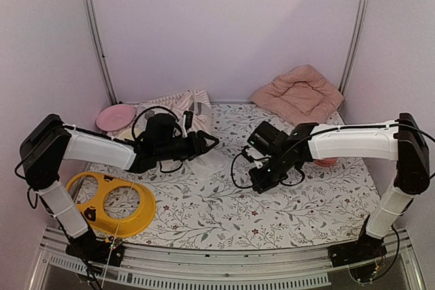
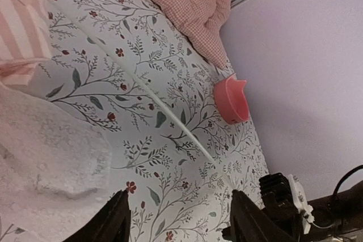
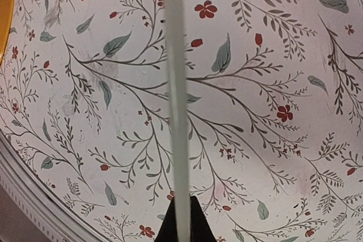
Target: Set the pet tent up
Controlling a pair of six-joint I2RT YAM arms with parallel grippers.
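The pet tent [image 1: 185, 104] lies collapsed at the back left, pink-and-white striped fabric with white sheer mesh [image 1: 208, 163] spread toward the middle. In the left wrist view the striped fabric [image 2: 21, 24] and mesh [image 2: 54, 154] are at the left. A thin white pole [image 2: 164, 114] runs from the tent across the table. My left gripper [image 1: 206, 142] is open and empty over the mesh edge, its fingers [image 2: 116, 222] apart. My right gripper [image 1: 260, 176] is shut on the pole [image 3: 177, 94], its tip [image 3: 182, 219] pointing down at the table.
A pink checked cushion [image 1: 299, 92] lies at the back right. A pink bowl [image 2: 231, 100] sits behind the right arm. A pink plate [image 1: 115, 117] is at the back left and a yellow double-bowl stand [image 1: 112, 202] at the front left. The table is flower-patterned [image 1: 224, 215].
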